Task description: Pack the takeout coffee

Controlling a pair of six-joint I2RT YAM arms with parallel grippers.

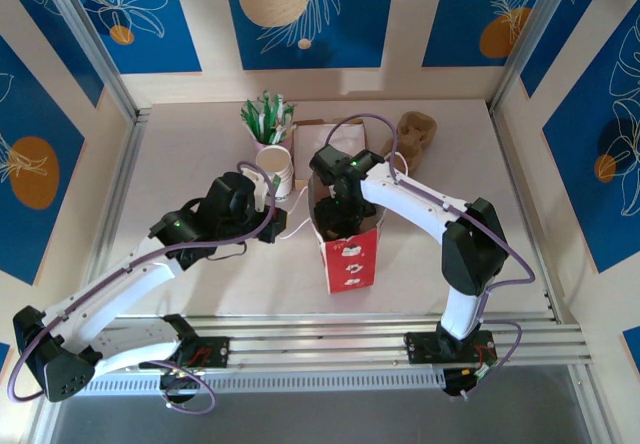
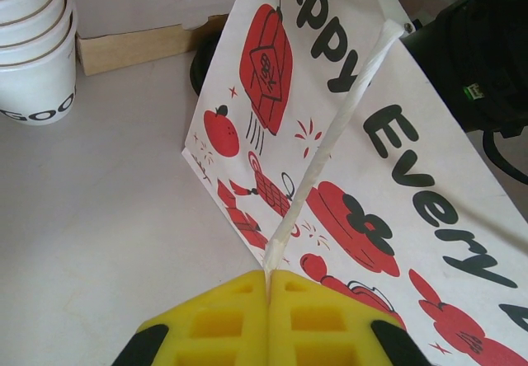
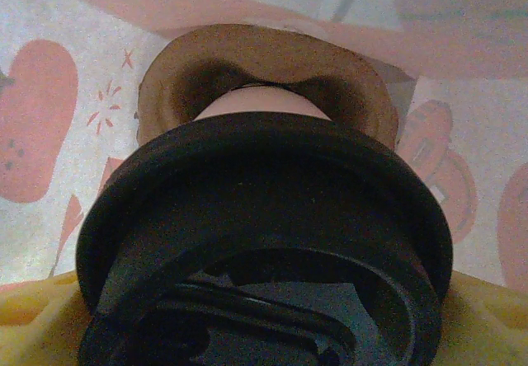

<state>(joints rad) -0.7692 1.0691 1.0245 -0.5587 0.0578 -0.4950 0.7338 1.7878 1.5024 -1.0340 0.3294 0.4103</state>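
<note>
The takeout coffee's black lid (image 3: 264,218) sits between the yellow fingers (image 3: 33,321) of my right gripper (image 3: 264,333), which is opening around the cup. The cup stands inside the red-and-white paper bag (image 1: 350,254), its base in a brown moulded carrier pocket (image 3: 206,61). From above, my right gripper (image 1: 338,214) reaches down into the bag's open top. My left gripper (image 2: 269,277) is shut on the bag's white paper handle (image 2: 330,135), holding it out to the left of the bag (image 2: 412,201). That left gripper (image 1: 272,222) is just left of the bag.
A stack of lidless white cups (image 1: 277,169) stands behind the left gripper, with a cup of green-and-white sticks (image 1: 268,119) beyond it. A shallow cardboard box (image 1: 320,139) and a brown moulded carrier (image 1: 415,134) lie behind the bag. The cup stack (image 2: 33,53) is close on the left.
</note>
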